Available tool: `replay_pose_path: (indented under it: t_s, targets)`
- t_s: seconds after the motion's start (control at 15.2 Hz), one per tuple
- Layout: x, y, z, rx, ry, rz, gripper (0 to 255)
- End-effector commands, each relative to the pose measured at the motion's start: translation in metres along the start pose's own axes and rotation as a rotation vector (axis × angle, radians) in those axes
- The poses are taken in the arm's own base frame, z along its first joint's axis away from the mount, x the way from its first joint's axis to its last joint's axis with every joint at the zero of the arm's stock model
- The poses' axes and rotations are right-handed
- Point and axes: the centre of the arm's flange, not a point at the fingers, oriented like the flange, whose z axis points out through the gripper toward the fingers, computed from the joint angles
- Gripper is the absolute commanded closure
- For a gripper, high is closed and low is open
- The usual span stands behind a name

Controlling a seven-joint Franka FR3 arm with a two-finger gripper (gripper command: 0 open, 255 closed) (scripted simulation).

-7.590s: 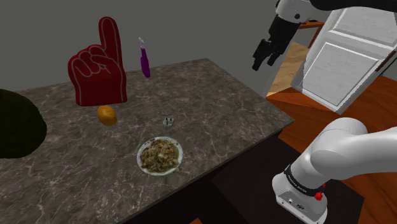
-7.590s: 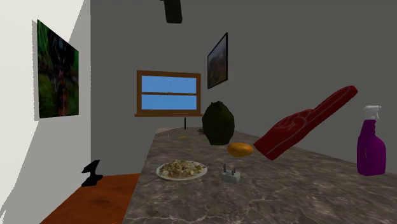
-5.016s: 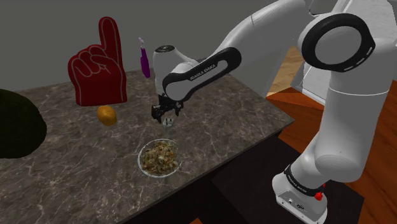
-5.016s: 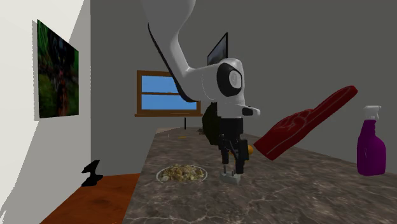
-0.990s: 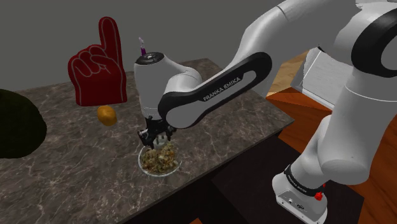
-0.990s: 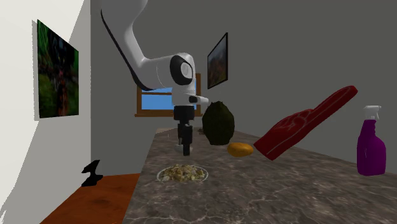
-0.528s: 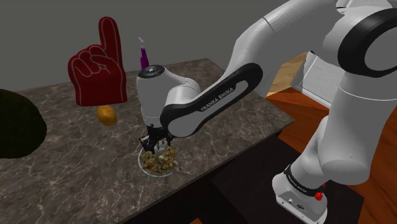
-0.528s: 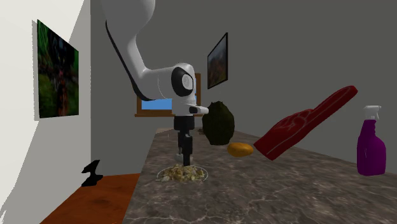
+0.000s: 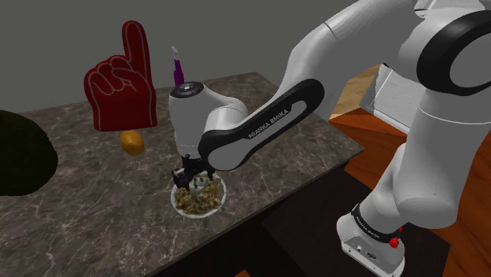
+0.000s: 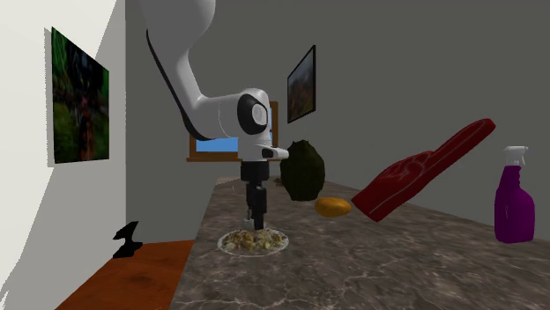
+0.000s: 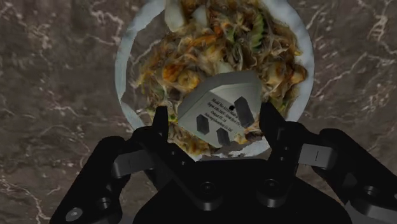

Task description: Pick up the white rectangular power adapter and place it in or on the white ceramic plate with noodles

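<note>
Gripper [image 11: 216, 124] fingers parted; white power adapter [image 11: 219, 108] lies unclasped between them on noodle plate [image 11: 127, 95], near counter's [image 9: 260, 118] stand-side edge. I judge placement done, retreat left.

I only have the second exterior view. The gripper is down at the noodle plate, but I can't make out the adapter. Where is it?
Observer: In the wrist view the adapter lies on the noodles, inside the plate rim, between the fingers of the gripper.
Operator: Is it clamped?
Observer: It seems not. The fingers stand apart, and noodles show between one finger and the adapter.
Operator: Which face is up?
Observer: The face with the prongs and printed text is turned toward the gripper, and the adapter sits tilted.
</note>
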Motion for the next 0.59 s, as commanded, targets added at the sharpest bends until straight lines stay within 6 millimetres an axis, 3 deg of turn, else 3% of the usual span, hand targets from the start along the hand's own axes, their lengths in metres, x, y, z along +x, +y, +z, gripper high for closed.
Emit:
replay_pose_path:
  t_s: [0.0,0.26,0.53]
  targets:
    - [0.000,0.000,0.000,0.000,0.000,0.000,0]
    - [0.000,0.000,0.000,0.000,0.000,0.000,0]
    - [0.000,0.000,-0.050,0.000,0.000,0.000,0]
